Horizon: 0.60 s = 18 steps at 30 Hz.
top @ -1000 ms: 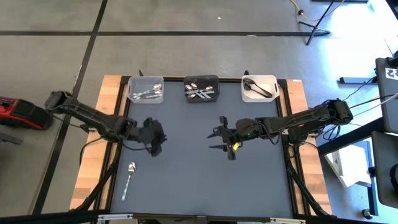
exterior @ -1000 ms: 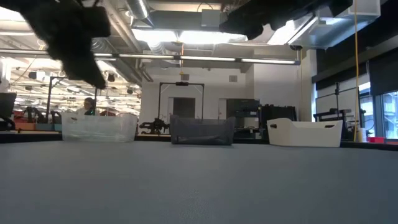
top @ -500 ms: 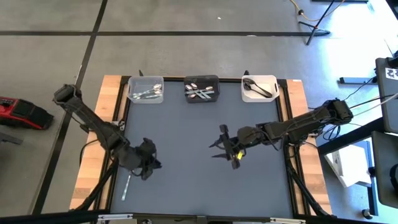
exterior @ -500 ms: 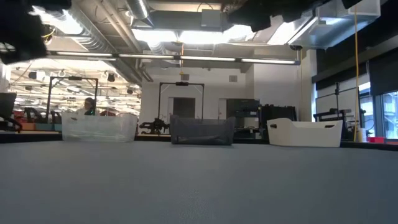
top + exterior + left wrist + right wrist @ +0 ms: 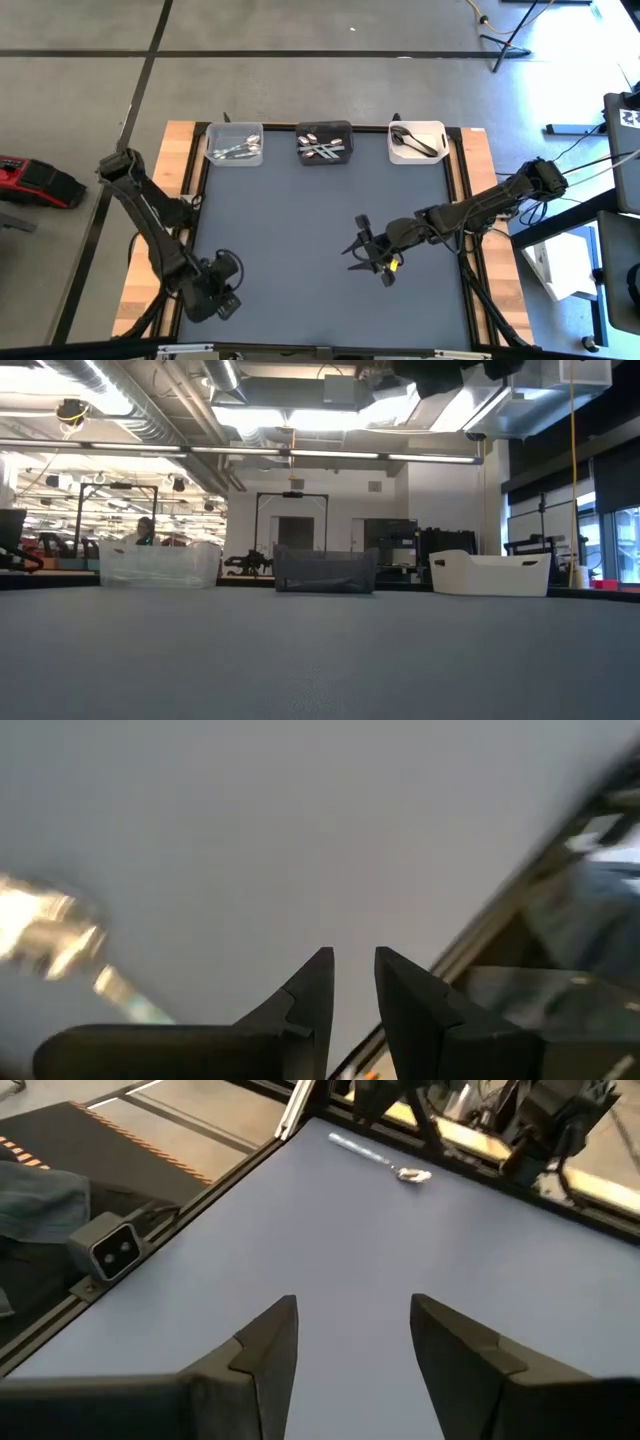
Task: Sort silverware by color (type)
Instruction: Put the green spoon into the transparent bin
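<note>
High view – three bins (image 5: pixel 320 140); one loose spoon (image 5: pixel 380 1160) by left hand (image 5: pixel 215 290).

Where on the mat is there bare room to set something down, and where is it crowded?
Bare: the mat's middle, between the clear bin, black bin and white bin row and the open right gripper; also the corner beyond that gripper. Crowded: the opposite corner, where the left gripper hangs by the spoon.
</note>
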Each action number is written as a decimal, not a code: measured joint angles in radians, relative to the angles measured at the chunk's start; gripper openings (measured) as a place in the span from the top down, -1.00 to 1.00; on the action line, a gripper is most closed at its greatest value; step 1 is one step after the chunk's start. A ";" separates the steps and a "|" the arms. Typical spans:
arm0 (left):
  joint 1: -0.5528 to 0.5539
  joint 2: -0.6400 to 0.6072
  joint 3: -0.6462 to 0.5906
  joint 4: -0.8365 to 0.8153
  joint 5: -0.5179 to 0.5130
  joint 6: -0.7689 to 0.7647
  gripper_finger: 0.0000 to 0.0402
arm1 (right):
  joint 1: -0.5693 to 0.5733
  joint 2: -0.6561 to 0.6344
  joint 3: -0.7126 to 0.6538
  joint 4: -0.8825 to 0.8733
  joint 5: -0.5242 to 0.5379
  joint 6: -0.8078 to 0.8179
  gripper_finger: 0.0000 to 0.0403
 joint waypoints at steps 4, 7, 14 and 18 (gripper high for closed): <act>-0.058 0.044 0.000 -0.098 0.071 -0.171 0.65 | -0.001 0.000 0.000 -0.020 0.000 0.034 0.10; -0.094 0.068 0.000 -0.154 0.097 -0.283 0.65 | -0.002 0.000 0.000 -0.032 0.000 0.059 0.10; -0.157 0.127 -0.016 -0.173 0.138 -0.473 0.65 | -0.002 0.000 0.000 -0.039 0.000 0.091 0.10; -0.159 0.155 -0.026 -0.157 0.169 -0.478 0.65 | -0.002 0.000 0.000 -0.046 0.000 0.093 0.10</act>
